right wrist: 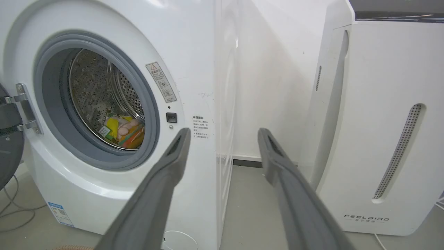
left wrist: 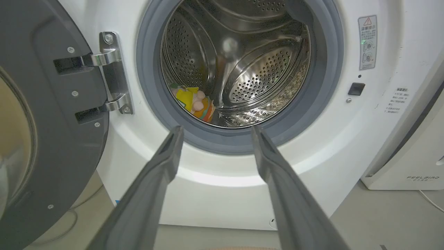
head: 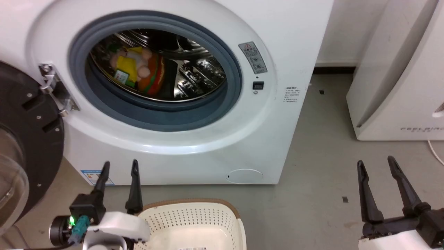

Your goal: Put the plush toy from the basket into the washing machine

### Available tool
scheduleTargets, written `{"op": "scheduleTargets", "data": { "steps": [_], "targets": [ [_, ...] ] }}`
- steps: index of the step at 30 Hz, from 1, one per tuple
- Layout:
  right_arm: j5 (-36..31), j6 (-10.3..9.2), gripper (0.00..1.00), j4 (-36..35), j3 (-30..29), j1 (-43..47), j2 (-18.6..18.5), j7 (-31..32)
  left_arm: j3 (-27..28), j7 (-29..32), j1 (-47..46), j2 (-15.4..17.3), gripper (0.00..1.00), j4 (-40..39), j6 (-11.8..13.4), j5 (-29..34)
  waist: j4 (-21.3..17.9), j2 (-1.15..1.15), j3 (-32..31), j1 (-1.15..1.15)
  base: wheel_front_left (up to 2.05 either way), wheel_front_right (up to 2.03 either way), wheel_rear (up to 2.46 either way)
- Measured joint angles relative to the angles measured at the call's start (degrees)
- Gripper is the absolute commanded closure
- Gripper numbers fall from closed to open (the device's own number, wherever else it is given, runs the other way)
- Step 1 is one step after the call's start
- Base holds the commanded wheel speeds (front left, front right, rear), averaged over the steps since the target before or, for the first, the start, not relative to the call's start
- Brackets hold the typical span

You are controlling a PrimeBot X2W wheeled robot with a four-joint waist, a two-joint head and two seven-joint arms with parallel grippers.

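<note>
The plush toy (head: pixel 138 69), yellow, orange, green and peach, lies inside the steel drum of the washing machine (head: pixel 284 41), at its lower left. The left wrist view shows the plush toy (left wrist: pixel 194 102) low in the drum, and the right wrist view has the plush toy (right wrist: pixel 125 130) there too. The basket (head: pixel 194 222) stands on the floor below the washer with its inside bare except for a paper label. My left gripper (head: pixel 119 166) is open in front of the washer, nothing between its fingers. My right gripper (head: pixel 376 165) is open at the lower right, holding nothing.
The washer's black-framed glass door (head: pixel 24 146) hangs open at the left on its hinge (head: pixel 52 86). A white FEELBIRD appliance (head: pixel 399 69) stands at the right on the grey floor (head: pixel 322 166), with a white cable (head: pixel 435 151) beside it.
</note>
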Motion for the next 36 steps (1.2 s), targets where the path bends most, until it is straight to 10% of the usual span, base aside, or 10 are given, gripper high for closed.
{"op": "scheduleTargets", "data": {
  "steps": [13,14,36],
  "targets": [
    [1.6,0.00,0.00,1.0,-0.7,2.9,0.0,0.0,-2.0,0.0,3.9,-0.5,0.00,-1.6,-0.5,2.3,2.3,0.00,-2.8,0.00,0.00,0.00,0.00],
    [1.7,0.00,1.00,1.0,-0.7,3.0,0.0,0.0,-2.2,0.0,4.0,-0.5,1.00,-1.8,-0.4,3.0,2.3,0.00,-2.9,0.00,0.00,0.00,0.00],
    [1.5,0.00,1.00,1.6,-0.2,2.9,0.0,2.0,-2.4,2.2,4.0,-0.6,1.00,-3.0,-0.2,3.4,2.0,0.00,-3.0,0.01,0.00,0.00,0.00]
  ]
}}
